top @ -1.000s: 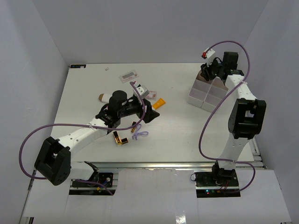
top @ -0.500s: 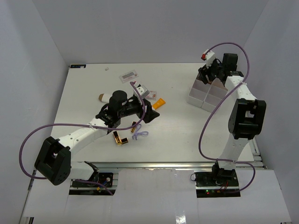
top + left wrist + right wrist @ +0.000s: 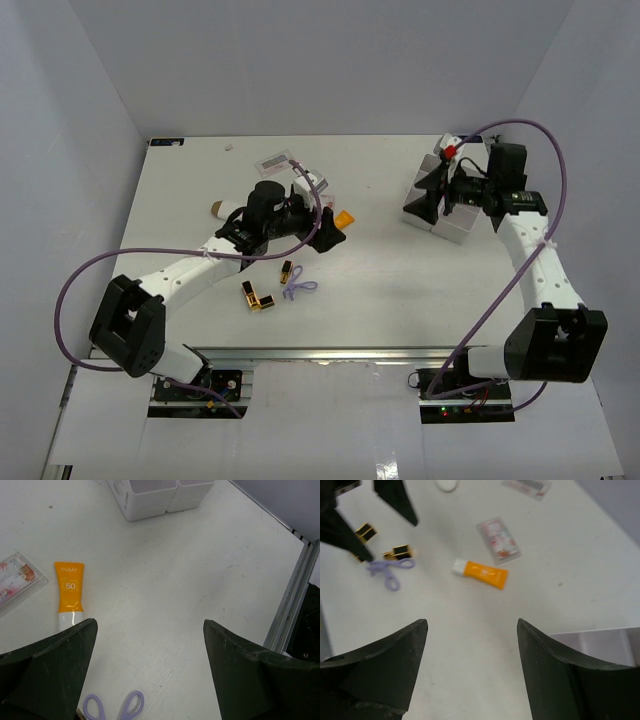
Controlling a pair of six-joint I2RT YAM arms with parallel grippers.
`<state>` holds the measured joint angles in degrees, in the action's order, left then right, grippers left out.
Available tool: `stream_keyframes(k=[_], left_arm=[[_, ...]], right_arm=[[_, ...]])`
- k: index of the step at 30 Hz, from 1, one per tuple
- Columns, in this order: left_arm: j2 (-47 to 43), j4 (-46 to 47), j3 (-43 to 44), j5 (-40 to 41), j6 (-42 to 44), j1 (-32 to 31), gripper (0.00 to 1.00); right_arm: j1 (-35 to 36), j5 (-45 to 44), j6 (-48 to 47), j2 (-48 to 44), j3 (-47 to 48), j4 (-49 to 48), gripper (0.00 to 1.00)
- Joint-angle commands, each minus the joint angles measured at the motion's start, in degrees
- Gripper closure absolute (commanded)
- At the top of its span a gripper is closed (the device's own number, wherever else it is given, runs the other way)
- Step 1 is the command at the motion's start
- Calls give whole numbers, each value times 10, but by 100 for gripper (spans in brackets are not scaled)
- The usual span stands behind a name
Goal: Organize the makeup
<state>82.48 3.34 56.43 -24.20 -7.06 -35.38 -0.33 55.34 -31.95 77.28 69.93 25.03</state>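
The makeup lies scattered on the white table. An orange-and-white tube [image 3: 343, 216] [image 3: 70, 592] [image 3: 481, 573] lies just beyond my left gripper [image 3: 328, 225] [image 3: 150, 625], which is open and empty above the table. A clear packet [image 3: 17, 577] [image 3: 498, 541] lies beside the tube, and another packet [image 3: 273, 160] [image 3: 527, 486] farther back. Three gold-and-black lipsticks [image 3: 250, 295] [image 3: 397, 551] lie near the front. A tan-capped item [image 3: 214, 209] lies behind the left arm. My right gripper [image 3: 425, 195] [image 3: 471, 622] hangs open and empty at the left side of the tray.
The white multi-compartment tray [image 3: 445, 215] [image 3: 155, 497] [image 3: 600, 645] stands at the back right. Small purple scissors [image 3: 297, 289] [image 3: 112, 707] [image 3: 390, 570] lie by the lipsticks. The table's metal edge [image 3: 292, 595] runs along the near side.
My right arm has swung from above the back of the tray over to its left side, and its jaws have opened wider. The left gripper has shifted a little toward the orange tube.
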Motion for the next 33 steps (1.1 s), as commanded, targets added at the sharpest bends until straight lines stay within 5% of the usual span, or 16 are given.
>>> stream_keyframes(k=[1,7,17,33], left_arm=[[33,-96,37,60,-13,2,2],[105,-161,98,99,12,10,2],[273,-203,238,171,102,12,4],[415,-237,375,188,119,7,35]], right_arm=[[2,57,8,-49,-95,46,21],[1,58,-2,-99,-187,6,20],[-36,86,0,-139,-199,3,18],[-58,104,5,-146,-200,2,18]])
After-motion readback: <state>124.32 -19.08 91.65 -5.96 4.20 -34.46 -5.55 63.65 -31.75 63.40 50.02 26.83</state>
